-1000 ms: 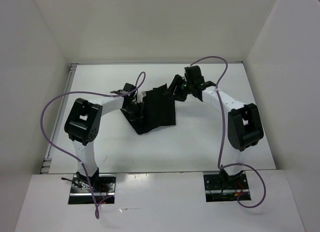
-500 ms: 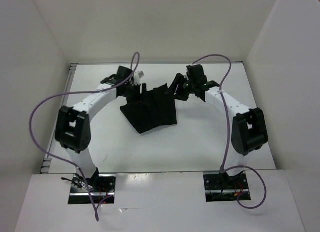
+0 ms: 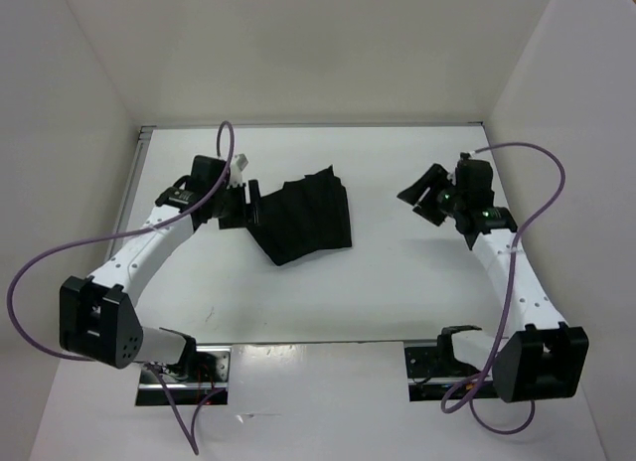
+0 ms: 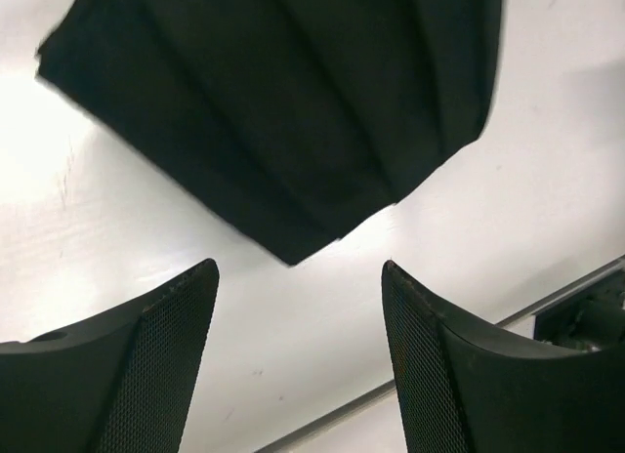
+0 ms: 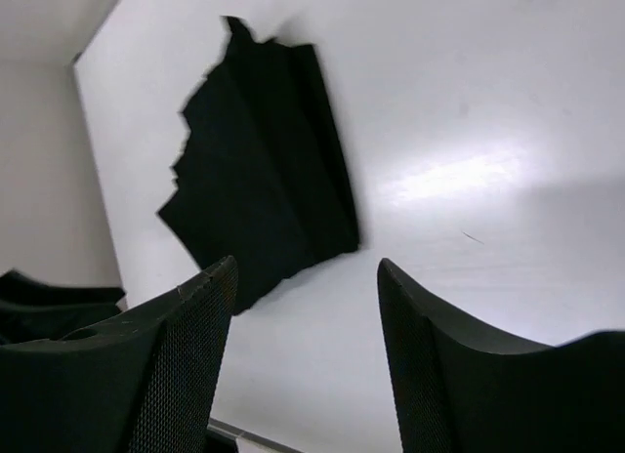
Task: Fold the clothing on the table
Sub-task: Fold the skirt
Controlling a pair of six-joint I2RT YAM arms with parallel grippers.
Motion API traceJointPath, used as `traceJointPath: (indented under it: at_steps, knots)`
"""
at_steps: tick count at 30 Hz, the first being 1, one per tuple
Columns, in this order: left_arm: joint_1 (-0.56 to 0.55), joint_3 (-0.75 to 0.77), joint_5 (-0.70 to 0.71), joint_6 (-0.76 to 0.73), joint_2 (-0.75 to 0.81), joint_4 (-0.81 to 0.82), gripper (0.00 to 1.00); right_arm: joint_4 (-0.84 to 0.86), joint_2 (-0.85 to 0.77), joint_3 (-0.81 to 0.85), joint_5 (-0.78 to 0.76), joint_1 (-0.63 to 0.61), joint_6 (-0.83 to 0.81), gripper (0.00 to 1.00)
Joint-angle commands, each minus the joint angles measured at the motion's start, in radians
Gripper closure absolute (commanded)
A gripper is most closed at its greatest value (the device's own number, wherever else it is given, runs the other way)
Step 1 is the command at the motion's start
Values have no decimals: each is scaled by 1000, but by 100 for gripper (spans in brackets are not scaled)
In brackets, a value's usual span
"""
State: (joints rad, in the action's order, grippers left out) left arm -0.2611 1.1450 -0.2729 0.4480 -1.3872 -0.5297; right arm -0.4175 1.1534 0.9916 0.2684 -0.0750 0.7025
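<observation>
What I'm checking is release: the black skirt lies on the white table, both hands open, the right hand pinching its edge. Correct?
No. The right hand pinches nothing: the top view shows it open, well clear of the skirt, bare table between them. The rest holds.

1. The light is bright and even; the table (image 3: 397,282) shines white around the clothing (image 3: 303,218).
2. Right wrist view: a glare patch lies right of the clothing.
3. Left wrist view: the clothing's edges are slightly blurred.
</observation>
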Motion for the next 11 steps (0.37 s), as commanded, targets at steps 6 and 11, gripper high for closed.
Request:
traceJointPath:
  at_steps: [6, 11]
  knots:
    - [19, -82, 104, 37, 108, 11, 24, -154, -144, -107, 25, 179, -49, 35]
    - [28, -93, 120, 27, 88, 2, 23, -176, -153, -107, 34, 213, -69, 35]
